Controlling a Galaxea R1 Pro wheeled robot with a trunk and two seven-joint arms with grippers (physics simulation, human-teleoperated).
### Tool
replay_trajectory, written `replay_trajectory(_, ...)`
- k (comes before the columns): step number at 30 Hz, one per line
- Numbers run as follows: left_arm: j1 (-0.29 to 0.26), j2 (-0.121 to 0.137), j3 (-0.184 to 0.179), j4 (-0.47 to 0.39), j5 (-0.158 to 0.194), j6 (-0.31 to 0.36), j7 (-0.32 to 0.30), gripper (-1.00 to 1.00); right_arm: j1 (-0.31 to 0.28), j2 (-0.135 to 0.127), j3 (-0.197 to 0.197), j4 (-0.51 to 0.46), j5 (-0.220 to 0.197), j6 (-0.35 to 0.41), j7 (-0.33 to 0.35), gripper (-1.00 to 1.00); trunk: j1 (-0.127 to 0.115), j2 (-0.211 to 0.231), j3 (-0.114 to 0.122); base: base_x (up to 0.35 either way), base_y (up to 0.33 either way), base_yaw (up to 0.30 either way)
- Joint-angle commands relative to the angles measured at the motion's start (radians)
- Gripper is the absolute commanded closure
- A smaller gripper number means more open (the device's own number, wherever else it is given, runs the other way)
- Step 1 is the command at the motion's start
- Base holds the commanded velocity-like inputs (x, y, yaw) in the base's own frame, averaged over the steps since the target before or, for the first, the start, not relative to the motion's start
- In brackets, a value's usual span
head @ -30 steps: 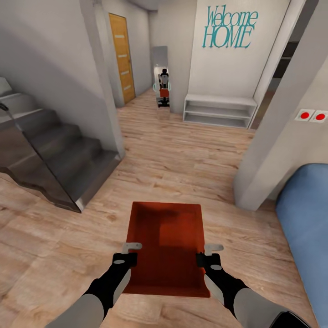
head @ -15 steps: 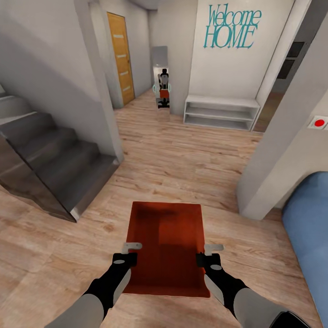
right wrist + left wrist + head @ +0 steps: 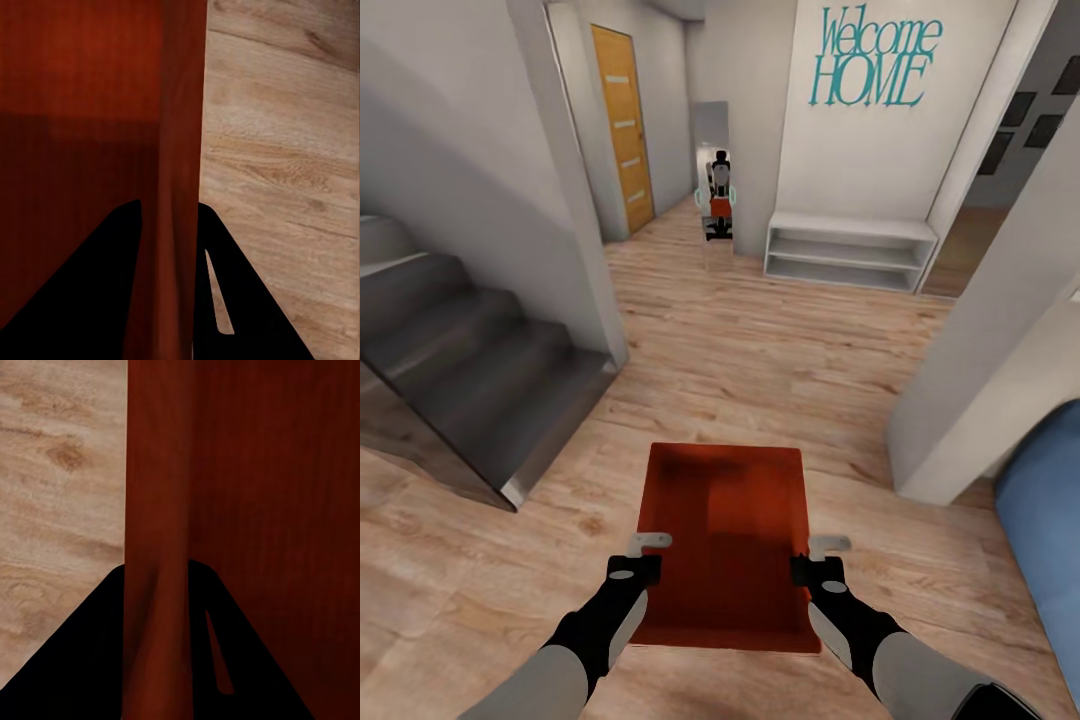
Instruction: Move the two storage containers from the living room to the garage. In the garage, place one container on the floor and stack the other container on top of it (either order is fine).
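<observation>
Orange-red storage container carried at 6 o'clock over wood-plank floor, side walls clamped by left pincer and right pincer. Level carry, even grip advised through hallway toward garage.

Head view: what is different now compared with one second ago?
The camera has moved with the robot: stairs, sofa and pillar shifted in the picture. The left gripper and right gripper still clamp the container by its side walls, unchanged.
</observation>
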Motion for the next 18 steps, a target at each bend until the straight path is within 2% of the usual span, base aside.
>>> replay_trajectory(1, 0.0, 0.002, -0.014, 0.01, 0.023, 0.024, 0.013, 1.0, -0.002, -0.016, -0.013, -0.001, 0.009, -0.043, -0.018, 1.0, 0.001, -0.002, -0.001, 0.322, 0.0, 0.0)
replay_trajectory(18, 0.0, 0.002, -0.014, 0.01, 0.023, 0.024, 0.013, 1.0, -0.002, -0.016, -0.013, -0.001, 0.008, -0.043, -0.018, 1.0, 0.001, -0.002, -0.001, 0.322, 0.0, 0.0)
